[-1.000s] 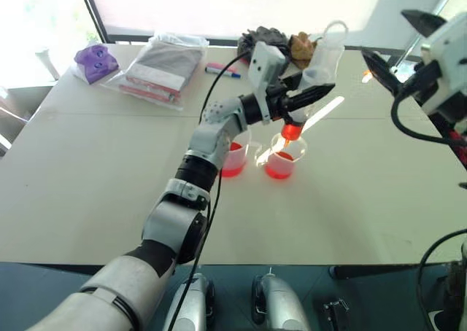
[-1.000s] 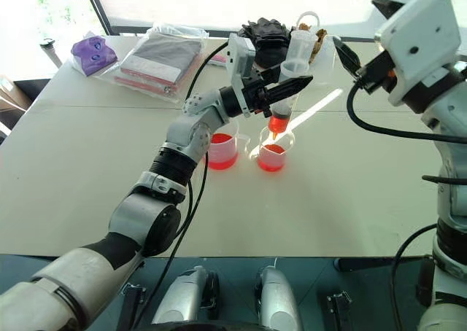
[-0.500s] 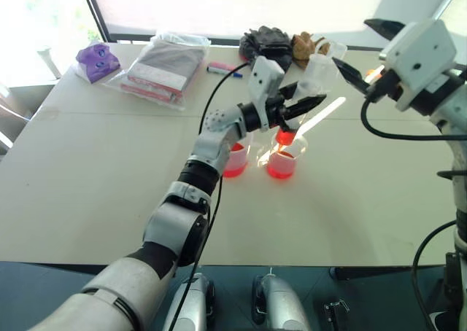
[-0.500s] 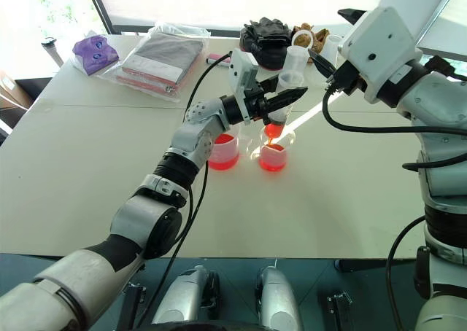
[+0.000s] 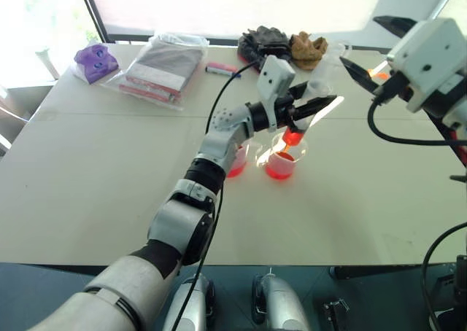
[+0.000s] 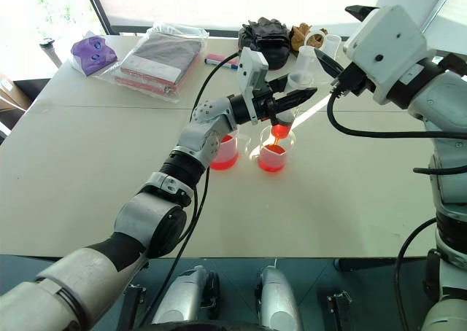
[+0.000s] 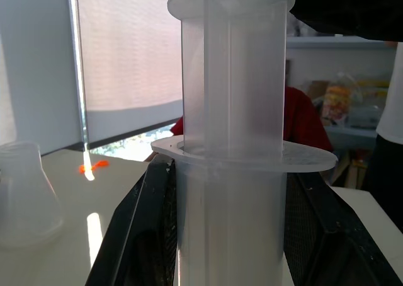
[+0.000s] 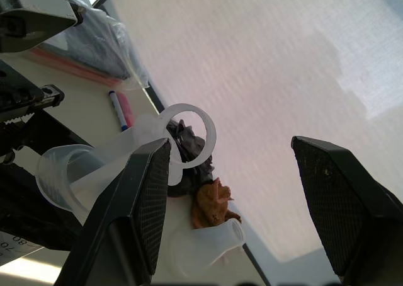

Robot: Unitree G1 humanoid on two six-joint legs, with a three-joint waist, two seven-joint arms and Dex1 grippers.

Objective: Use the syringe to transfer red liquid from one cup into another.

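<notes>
Starting at the left pincer (image 6: 292,101), we find it clamped on the syringe (image 6: 286,111), its two black fingers (image 7: 148,229) pressed against either side of the clear barrel. We note the syringe stands roughly upright, white plunger raised above the barrel, its orange tip (image 6: 278,131) red with liquid and hanging just above the smaller cup (image 6: 272,153). We see red liquid (image 6: 271,158) in the bottom of that cup. Just beside it, toward the robot's left, we record the larger beaker (image 6: 225,152), also holding red liquid and partly hidden behind the left forearm. Both vessels stand on the desk (image 6: 87,170).

We find the right pincer (image 6: 330,63) raised above the desk to the right of the syringe, fingers spread apart and grasping nothing. Near it we note a tall clear cup (image 6: 305,63).

Along the far edge of the desk we list a marker pen (image 5: 222,70), a bagged packet (image 5: 162,66), a purple object (image 5: 95,59), a dark bundle (image 5: 264,39) and a brown object (image 5: 307,46).
</notes>
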